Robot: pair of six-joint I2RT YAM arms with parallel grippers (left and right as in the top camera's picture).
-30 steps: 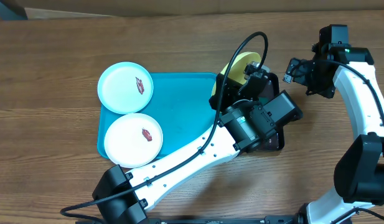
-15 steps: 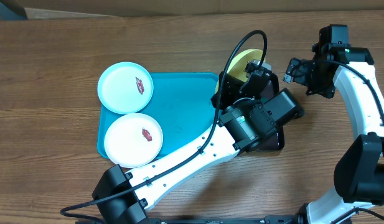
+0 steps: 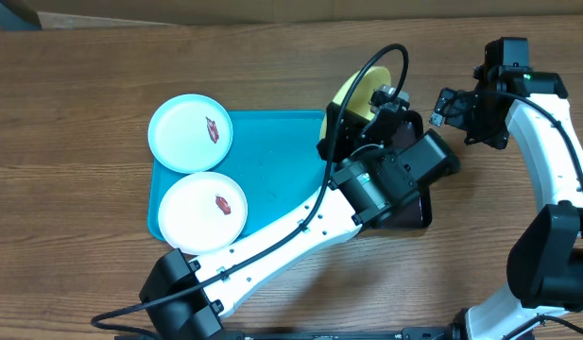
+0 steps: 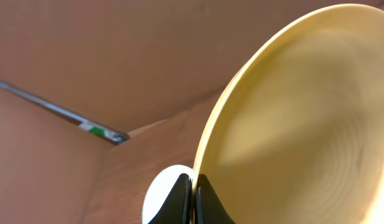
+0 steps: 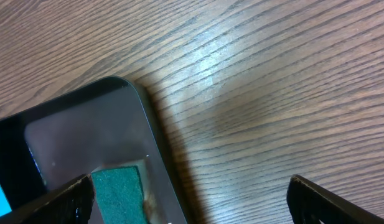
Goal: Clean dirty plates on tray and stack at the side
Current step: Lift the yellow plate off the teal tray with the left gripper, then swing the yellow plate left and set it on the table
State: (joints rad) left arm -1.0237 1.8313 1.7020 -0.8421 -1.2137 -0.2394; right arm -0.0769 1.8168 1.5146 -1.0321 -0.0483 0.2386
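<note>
Left gripper (image 4: 193, 198) pinched shut on the rim of the yellow plate (image 4: 291, 124); right gripper (image 5: 188, 199) spread wide, holding nothing.
Yellow plate tilted steeply, by the black tray (image 5: 86, 130), just right of the turquoise tray (image 3: 272, 161). Pale blue plate (image 3: 190, 132) and white plate (image 3: 202, 212) at that tray's left end, red-brown bit on each. Right gripper over the table (image 5: 272, 93) beside the black tray's corner, green sponge (image 5: 117, 190) inside.

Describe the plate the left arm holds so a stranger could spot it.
Find the blue tray. Off its upper right corner, seen from overhead, the left end effector grips a plate by the rim. It is yellow and tipped on edge; the pale blue plate and white plate lie flat.
</note>
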